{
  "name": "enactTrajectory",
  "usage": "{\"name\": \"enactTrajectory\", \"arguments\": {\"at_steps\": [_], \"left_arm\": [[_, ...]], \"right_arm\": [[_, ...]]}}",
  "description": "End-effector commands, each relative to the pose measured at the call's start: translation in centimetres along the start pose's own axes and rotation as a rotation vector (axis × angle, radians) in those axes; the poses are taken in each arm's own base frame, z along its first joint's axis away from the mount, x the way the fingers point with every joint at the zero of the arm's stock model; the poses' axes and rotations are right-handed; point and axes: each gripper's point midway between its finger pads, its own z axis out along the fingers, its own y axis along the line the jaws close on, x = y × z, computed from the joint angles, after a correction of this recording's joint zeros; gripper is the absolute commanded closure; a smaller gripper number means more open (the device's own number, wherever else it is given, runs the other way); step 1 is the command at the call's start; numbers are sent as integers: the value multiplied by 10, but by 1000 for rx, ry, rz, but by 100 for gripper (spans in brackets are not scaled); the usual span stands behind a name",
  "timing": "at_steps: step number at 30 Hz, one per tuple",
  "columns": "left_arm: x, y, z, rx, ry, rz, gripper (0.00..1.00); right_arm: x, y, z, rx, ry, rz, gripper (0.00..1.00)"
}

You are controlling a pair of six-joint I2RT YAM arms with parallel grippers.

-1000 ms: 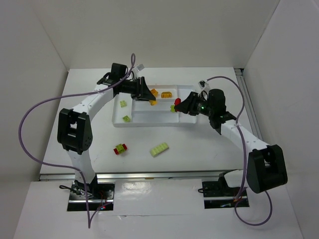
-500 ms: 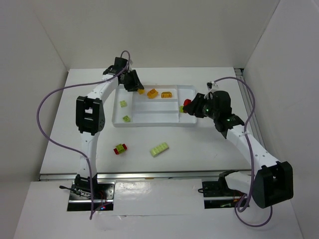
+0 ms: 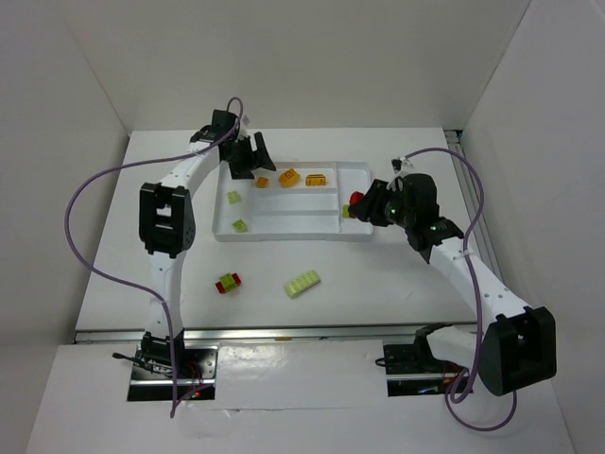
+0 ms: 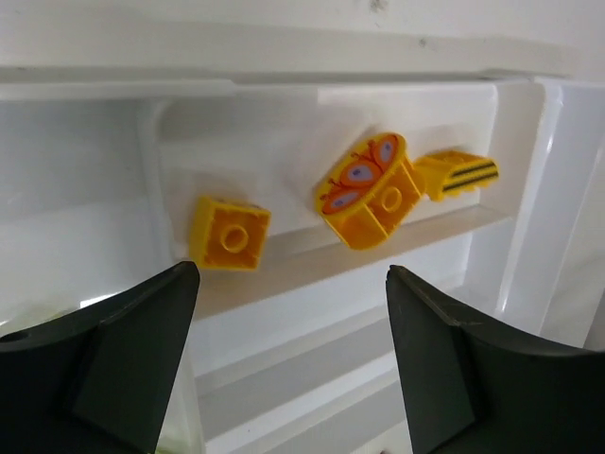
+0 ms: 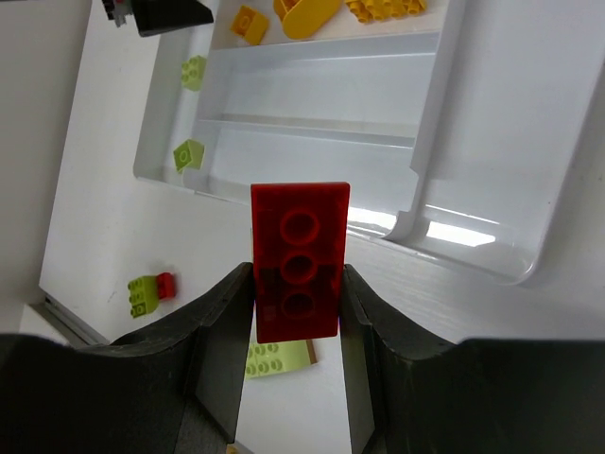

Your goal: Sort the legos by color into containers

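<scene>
Because the right fingers [image 3: 368, 202] pinch the red brick [image 5: 300, 260] only at one end, by the two long sides, most of the brick stands free of the tips. This is the first risk: a touch on a divider could turn it in the grip or push it out. The brick hangs at the right end of the tray [image 3: 284, 235], about over the side section, though the wrist view does not make clear if it is fully inside the rim. If it is let go from there, it could hit the rim and jump onto the bench [image 3: 378, 274], or slide into a long slot. The far slot already keeps the yellow bricks [image 4: 229, 234] and the left section the green bricks [image 3: 233, 197], so a wrong fall would mix colours.

The long axis of the brick runs across the fingers. Its hollow underside faces the wrist camera; the studs look away.

The left fingers [image 3: 262, 154] are spread wide over the far slot, with nothing between them.
</scene>
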Motion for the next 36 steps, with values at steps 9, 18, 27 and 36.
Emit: {"name": "enactTrajectory", "arguments": {"at_steps": [9,18,27,36], "left_arm": [[105,-180,-164,931,104,350,9],[172,-227,-185,1106,200,621,6],[181,-242,-183,1120,222,682,8],[199,-246,-184,1176,281,676,21]], "right_arm": [[-18,57,-19,-382,-3,-38,76],[-13,97,-44,-698,66,-48,76],[-14,101,-46,-725,75,-42,74],[-11,101,-42,-717,88,-29,74]]}}
